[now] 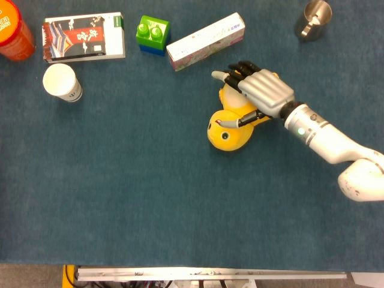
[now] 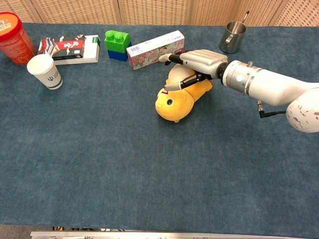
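Observation:
A yellow plush toy [image 1: 227,133] lies on the blue table cover [image 1: 150,192], right of centre, its round head toward the front left. My right hand [image 1: 264,91] lies over the toy's body with its fingers stretched out and apart. The thumb lies across the top of the head. In the chest view the hand [image 2: 199,60] sits on top of the toy [image 2: 172,103] without closing round it. My left hand appears in neither view.
Along the far edge stand an orange canister [image 1: 12,30], a white paper cup [image 1: 61,82], a flat printed box [image 1: 84,37], a green and blue block [image 1: 152,33], a long flowered carton [image 1: 206,41] just behind the hand, and a metal cup [image 1: 313,19].

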{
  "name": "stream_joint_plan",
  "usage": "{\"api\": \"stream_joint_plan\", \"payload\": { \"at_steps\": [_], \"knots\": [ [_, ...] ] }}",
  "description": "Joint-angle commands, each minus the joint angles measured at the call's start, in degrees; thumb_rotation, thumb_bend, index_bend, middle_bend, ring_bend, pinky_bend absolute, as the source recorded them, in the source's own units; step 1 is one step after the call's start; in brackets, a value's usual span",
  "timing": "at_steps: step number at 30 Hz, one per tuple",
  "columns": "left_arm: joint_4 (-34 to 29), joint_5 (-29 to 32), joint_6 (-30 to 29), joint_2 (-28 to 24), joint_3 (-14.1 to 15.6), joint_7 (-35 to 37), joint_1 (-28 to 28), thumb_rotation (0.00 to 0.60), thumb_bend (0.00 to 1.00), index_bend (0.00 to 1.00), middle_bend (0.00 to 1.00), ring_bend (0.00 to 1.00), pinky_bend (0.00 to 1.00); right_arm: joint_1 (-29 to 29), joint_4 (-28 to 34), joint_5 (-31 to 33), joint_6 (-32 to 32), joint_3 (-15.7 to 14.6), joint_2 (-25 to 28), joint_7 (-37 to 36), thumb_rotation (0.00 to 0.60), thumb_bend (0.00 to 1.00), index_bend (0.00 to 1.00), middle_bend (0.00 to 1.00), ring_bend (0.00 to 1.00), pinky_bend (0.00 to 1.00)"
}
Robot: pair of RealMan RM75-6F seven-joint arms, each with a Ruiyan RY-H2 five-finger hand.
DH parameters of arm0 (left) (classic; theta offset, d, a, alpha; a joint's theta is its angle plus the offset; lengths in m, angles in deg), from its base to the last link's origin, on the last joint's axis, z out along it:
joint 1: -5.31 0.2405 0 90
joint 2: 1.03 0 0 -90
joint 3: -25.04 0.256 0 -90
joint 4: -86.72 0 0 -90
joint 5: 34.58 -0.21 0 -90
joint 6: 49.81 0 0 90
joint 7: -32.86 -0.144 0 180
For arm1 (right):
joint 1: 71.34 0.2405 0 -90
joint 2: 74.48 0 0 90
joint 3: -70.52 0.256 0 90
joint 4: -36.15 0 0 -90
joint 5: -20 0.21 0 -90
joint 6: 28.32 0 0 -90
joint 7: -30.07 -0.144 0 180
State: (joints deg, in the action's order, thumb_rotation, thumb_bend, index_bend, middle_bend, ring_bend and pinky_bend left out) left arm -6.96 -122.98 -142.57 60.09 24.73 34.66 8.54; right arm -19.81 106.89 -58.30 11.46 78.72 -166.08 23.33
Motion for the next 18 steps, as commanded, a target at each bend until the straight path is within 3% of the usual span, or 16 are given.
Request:
{"api": "stream_joint_plan", "payload": {
  "at_steps": [1,18],
  "knots": [
    [-0.1,-0.1,0.0,0.0,0.0,-0.1,0.0,0.6,0.15,0.12,0.1,0.09,0.0,0.0,1.1,-0.9,0.9,0.2,0.4,-1.0,0.131,0.0,0.07,0.14,0.0,0.0],
    [0.3,0.6,-0.2,-0.1,-0.1,0.2,0.5,0.6,0.15,0.12,0.1,0.09,0.0,1.8,-5.6,1.3,-3.1,-1.1,-4.8,0.0,0.132,0.0,0.06,0.14,0.0,0.0]
  ]
}}
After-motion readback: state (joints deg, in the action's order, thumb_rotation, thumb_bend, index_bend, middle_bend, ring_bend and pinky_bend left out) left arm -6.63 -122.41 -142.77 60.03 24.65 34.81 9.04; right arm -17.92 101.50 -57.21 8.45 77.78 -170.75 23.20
